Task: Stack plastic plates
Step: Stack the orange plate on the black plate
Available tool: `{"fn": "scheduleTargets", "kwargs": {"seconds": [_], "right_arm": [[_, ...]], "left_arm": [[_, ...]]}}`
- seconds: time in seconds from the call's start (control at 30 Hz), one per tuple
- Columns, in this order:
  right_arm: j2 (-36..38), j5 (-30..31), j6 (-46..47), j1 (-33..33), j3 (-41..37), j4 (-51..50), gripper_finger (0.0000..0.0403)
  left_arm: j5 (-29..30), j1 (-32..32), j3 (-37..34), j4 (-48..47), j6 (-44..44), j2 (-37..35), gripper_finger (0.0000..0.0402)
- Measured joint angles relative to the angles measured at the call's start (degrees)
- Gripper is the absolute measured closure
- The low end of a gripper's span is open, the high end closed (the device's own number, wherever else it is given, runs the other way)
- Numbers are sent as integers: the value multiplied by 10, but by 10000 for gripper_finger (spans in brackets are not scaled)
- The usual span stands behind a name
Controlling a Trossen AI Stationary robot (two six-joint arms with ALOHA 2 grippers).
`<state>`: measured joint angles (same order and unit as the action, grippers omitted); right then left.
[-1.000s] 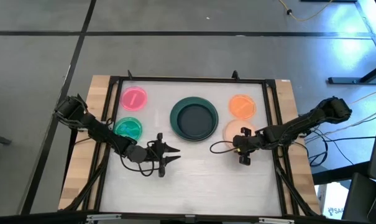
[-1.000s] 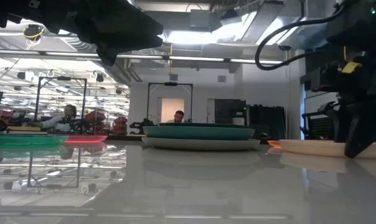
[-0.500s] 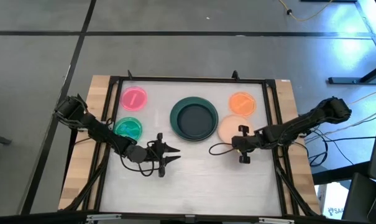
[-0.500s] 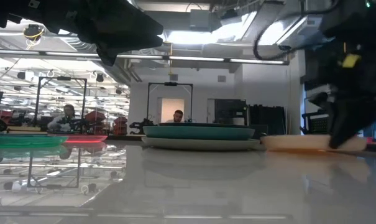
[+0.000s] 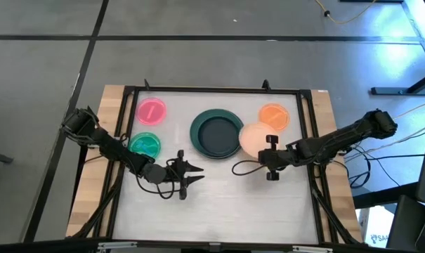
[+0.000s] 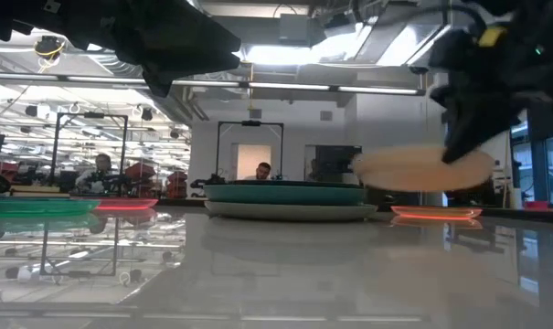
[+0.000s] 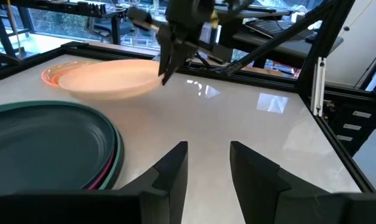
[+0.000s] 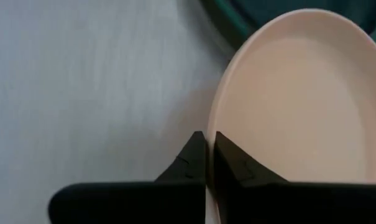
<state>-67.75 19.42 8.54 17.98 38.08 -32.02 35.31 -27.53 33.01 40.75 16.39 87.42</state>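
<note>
Near the middle of the worktop, just right of the dark teal plate stack [image 5: 217, 135], the right gripper [image 5: 270, 157] pinches the rim of the peach plate [image 5: 256, 138] and holds it lifted clear of the surface, roughly level. To finish this step well, I would carry the plate fully over the stack's centre before lowering, keep it flat so the far rim does not catch the teal edge, and let go only once it nests. The orange plate [image 5: 273, 117], pink plate [image 5: 151, 111] and green plate [image 5: 145, 145] lie toward the worktop's far edge and left side. The left gripper [image 5: 190, 176] waits nearer the front edge, fingers apart and empty.
</note>
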Motion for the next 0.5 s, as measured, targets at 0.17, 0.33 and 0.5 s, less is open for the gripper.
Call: {"fn": "scheduleTargets", "kwargs": {"seconds": [0.17,0.33,0.5], "right_arm": [[0,16,-15,0,36,-22,401],[0,57,-31,0,69,-41,401],[0,61,-71,0,88,-4,401]], "left_arm": [[0,0,0,0,0,0,289],[0,0,0,0,0,0,289],[0,0,0,0,0,0,289]]}}
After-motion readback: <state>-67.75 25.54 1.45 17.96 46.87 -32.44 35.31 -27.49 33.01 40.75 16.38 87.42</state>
